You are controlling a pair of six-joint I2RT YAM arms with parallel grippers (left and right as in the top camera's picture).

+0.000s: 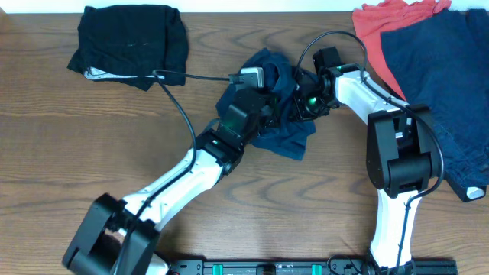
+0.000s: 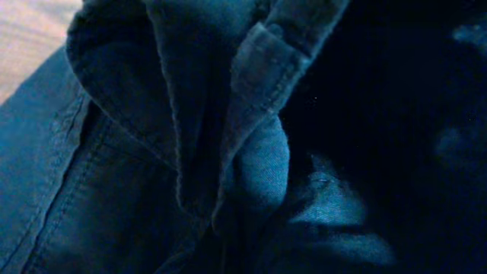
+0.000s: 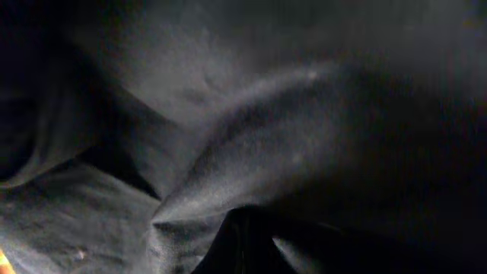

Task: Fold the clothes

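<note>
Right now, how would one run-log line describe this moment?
left gripper: shut on navy garment | right gripper: shut on navy garment | cloth: bunched, not yet folded

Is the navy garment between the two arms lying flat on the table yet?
No, the navy garment is bunched into a crumpled heap with raised folds, not spread out.

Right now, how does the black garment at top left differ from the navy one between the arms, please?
The black garment lies fairly flat; the navy garment is bunched up. The black garment sits alone; the navy garment has the left arm and right arm reaching into it. Both are soft cloth.
</note>
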